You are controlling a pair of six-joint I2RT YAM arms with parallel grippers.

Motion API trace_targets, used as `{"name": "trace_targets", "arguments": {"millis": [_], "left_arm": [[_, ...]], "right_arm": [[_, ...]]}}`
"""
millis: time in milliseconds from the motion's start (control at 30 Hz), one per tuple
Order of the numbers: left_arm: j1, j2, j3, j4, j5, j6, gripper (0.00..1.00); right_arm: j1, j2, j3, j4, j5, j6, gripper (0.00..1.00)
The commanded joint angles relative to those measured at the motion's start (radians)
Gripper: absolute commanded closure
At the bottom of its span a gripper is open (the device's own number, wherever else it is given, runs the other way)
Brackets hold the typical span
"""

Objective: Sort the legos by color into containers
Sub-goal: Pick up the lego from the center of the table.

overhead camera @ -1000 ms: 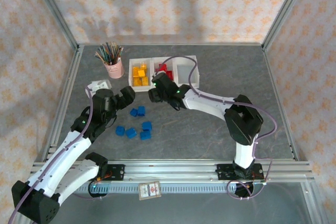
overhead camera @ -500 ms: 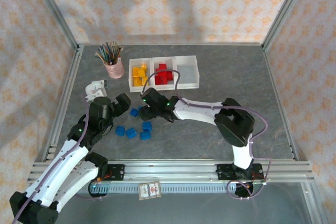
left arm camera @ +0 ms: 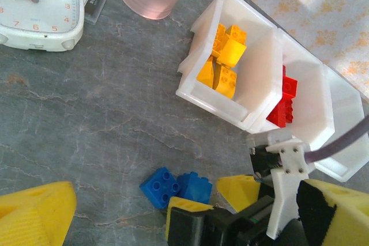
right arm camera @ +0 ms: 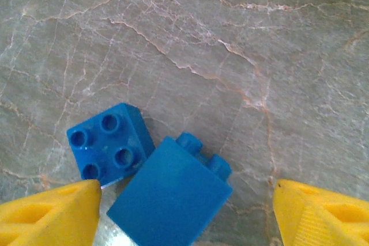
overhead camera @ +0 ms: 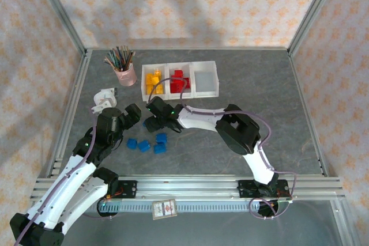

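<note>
Just below right pincer (right arm camera: pixel 184 188): blue legos (right arm camera: pixel 167 203)

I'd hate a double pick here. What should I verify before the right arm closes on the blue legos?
1. Jaws apart: ok. The right gripper is open, with a finger on either side of the blue pair.
2. A single brick between the fingers: not ok. The studded blue brick and the smooth-faced blue brick lie side by side, both in the gap.
3. Fingers low enough to grip: cannot tell.
4. A bin free for blue: ok. The end bin shows no bricks; the other two hold yellow and red.
5. Left gripper out of the way: cannot tell. It is open and close beside the right one.
</note>
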State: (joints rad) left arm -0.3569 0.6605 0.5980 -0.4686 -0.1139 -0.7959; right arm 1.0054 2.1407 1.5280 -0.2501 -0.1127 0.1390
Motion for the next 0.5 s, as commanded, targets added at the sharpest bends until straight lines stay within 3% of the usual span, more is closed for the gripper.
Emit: {"name": "trace_targets", "arguments": {"millis": [0, 467], "left_arm": [[0.012, -0.004, -0.002, -0.022, -0.029, -0.003, 0.01], [0.012, -0.002, -0.003, -0.014, -0.024, -0.002, 0.01]], "right_arm": [[0.003, 0.03, 0.043, -0.03, 0.026, 0.028, 0.22], [-0.028, -0.063, -0.057, -0.065, 0.14, 0.126, 0.33]]}}
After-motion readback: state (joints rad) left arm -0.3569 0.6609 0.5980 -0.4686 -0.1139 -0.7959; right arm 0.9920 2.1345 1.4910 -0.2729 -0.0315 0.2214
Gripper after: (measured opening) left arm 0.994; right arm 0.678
